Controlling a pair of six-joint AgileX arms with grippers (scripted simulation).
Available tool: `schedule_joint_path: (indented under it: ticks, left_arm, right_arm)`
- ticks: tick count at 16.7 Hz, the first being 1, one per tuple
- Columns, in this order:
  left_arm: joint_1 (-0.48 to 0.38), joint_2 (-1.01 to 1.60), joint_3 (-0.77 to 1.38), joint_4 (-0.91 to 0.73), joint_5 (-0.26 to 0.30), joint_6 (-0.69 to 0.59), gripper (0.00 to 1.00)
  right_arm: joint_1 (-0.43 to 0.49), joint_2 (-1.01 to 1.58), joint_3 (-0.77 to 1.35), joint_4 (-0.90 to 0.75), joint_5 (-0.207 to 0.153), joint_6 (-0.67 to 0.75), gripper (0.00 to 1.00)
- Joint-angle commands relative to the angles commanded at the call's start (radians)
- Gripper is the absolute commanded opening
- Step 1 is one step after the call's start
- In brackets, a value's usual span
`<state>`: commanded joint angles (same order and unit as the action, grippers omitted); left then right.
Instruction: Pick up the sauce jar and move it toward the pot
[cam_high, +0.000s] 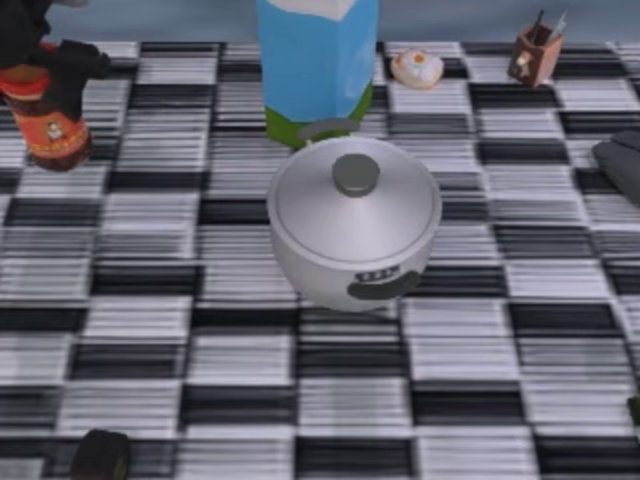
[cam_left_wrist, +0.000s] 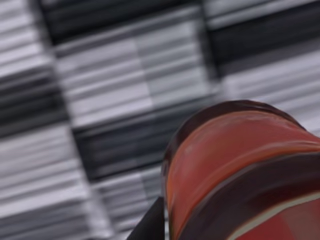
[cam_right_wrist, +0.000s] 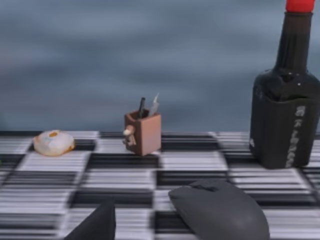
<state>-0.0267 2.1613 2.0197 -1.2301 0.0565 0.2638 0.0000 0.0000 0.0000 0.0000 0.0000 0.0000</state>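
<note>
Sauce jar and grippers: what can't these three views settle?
- Sauce jar: top view, lid hidden under the left gripper; whether it is lifted is unclear.
- Left wrist view: jar cut off by the edge; finger spacing not visible.
- Right gripper: right wrist view shows one dark tip only; finger spacing unclear.
- Pot: absent from both wrist views.

Open checkered table (cam_high: 150, 330) left of the pot (cam_high: 352, 225), tall carton (cam_high: 318, 65) pressed close behind the pot, dark object at front left edge of table, pen holder (cam_high: 535, 55), small bun (cam_high: 416, 68) and dark mouse (cam_right_wrist: 217, 210) gathered far right.
</note>
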Motion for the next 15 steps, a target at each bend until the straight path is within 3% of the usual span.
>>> schedule_joint_path:
  ticks: [9,15]
  left_arm:
    - [-0.011,-0.074,-0.082,0.006,-0.005,-0.015,0.0]
    - [-0.14,-0.12,-0.244,0.123,-0.062,-0.27,0.0]
  right_arm:
    - [0.0,0.0,0.0,0.0,0.0,0.0,1.0]
    - [0.0,0.0,0.0,0.0,0.0,0.0,1.0]
